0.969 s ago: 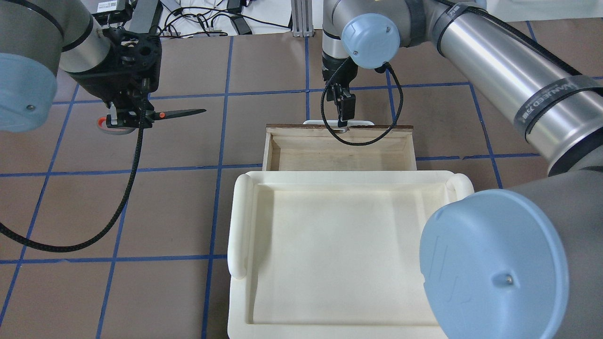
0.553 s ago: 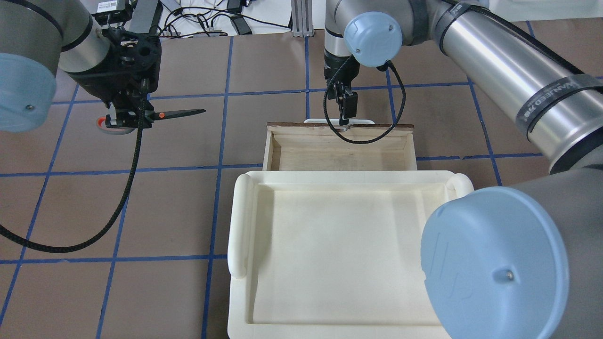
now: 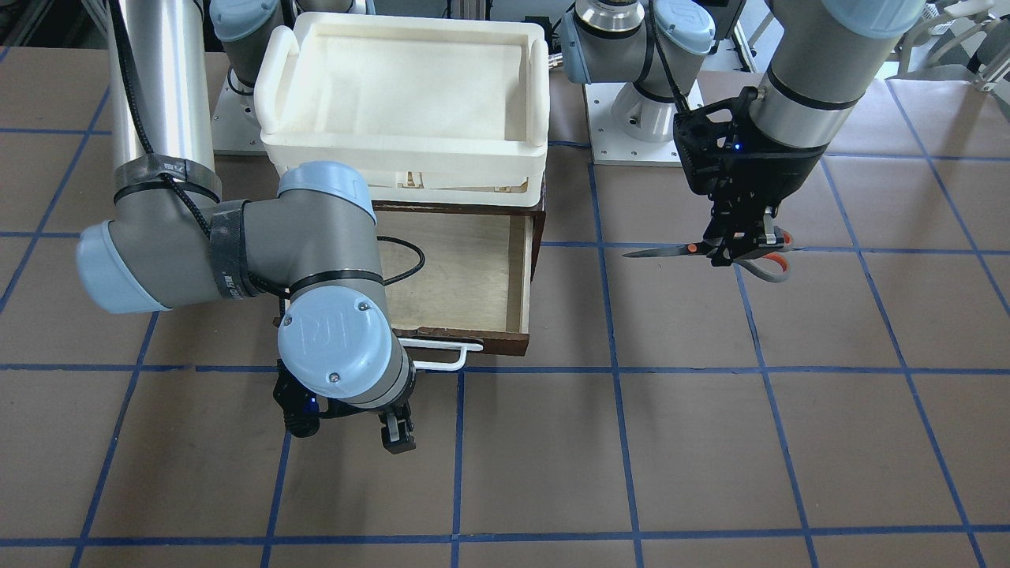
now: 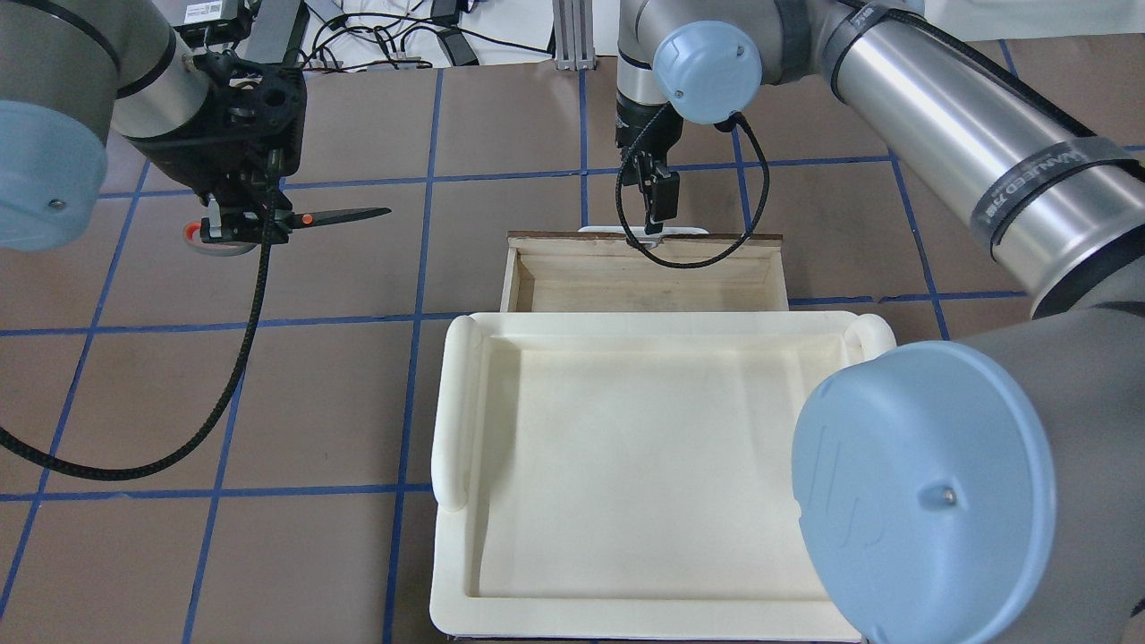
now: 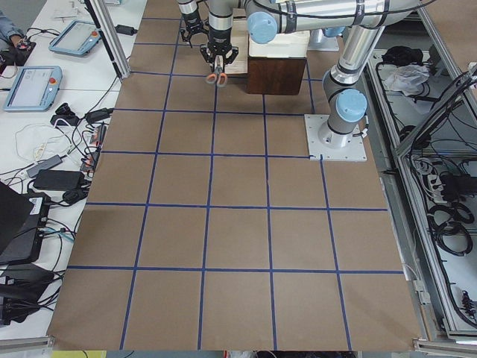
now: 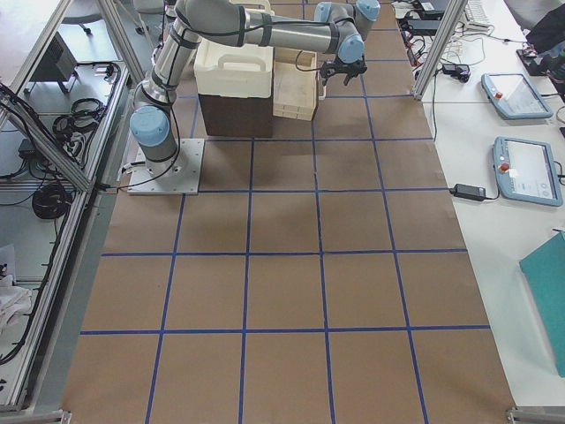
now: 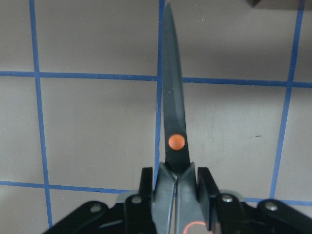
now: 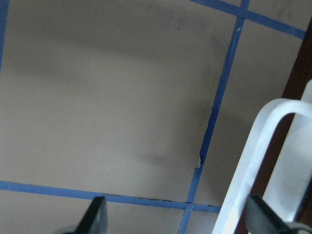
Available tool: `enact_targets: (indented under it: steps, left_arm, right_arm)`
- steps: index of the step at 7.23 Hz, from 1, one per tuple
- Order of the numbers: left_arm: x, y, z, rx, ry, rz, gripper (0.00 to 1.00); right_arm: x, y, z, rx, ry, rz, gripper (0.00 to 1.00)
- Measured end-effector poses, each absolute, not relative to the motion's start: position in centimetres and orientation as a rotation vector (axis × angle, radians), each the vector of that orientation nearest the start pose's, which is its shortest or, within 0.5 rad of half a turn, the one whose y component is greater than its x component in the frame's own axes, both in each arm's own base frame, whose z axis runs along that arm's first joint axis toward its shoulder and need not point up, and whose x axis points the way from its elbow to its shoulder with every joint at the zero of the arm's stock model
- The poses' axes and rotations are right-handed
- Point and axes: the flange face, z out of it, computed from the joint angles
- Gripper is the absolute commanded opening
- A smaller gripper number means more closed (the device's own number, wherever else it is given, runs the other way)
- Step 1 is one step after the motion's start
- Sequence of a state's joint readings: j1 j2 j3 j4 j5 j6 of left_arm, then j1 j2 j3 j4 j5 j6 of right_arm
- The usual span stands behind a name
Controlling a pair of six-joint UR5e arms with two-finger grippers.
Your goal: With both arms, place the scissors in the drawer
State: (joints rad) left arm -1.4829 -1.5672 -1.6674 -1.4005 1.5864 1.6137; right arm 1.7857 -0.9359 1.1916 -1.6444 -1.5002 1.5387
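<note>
My left gripper (image 4: 240, 225) is shut on the scissors (image 4: 344, 216), gripping them at the handles with the blades level and pointing toward the drawer; they hang above the table, left of it. In the left wrist view the blades (image 7: 171, 102) and orange pivot dot run straight ahead from the fingers. The drawer (image 4: 513, 279) stands pulled open, its pale plywood interior bare. My right gripper (image 3: 347, 430) is open, at the drawer's white bar handle (image 3: 442, 355) with one finger hooked behind it; the handle shows at the right edge of the right wrist view (image 8: 253, 161).
A cream-white plastic tray (image 4: 452, 420) sits on the cabinet above the drawer. Cables and devices (image 4: 385, 36) lie past the table's far edge. The arm bases (image 3: 639, 118) stand behind the cabinet. Brown table with blue grid tape lies all around.
My right gripper has drawn back a little with the drawer handle. The left gripper and the scissors have stayed still.
</note>
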Motion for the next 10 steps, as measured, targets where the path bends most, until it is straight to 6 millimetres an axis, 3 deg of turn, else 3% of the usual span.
enact_targets:
  steps: [3, 6, 8, 10]
  left_arm:
    - [-8.7, -50.5, 45.9, 2.122, 2.223, -0.057, 0.0]
    - [-8.7, -50.5, 45.9, 2.122, 2.224, -0.057, 0.0]
    - [-9.2, -50.6, 45.7, 2.084, 2.263, -0.062, 0.0]
    - [-12.6, -50.6, 45.3, 2.052, 2.296, -0.079, 0.0]
  right_arm:
    - [28.8, -66.4, 29.7, 1.989, 2.539, 0.258, 1.0]
    - [27.5, -64.4, 35.9, 1.766, 2.682, 0.135, 1.0]
    - [23.3, -63.7, 39.9, 1.405, 2.857, 0.069, 1.0]
    - [17.9, -62.3, 41.7, 1.062, 2.995, 0.048, 1.0]
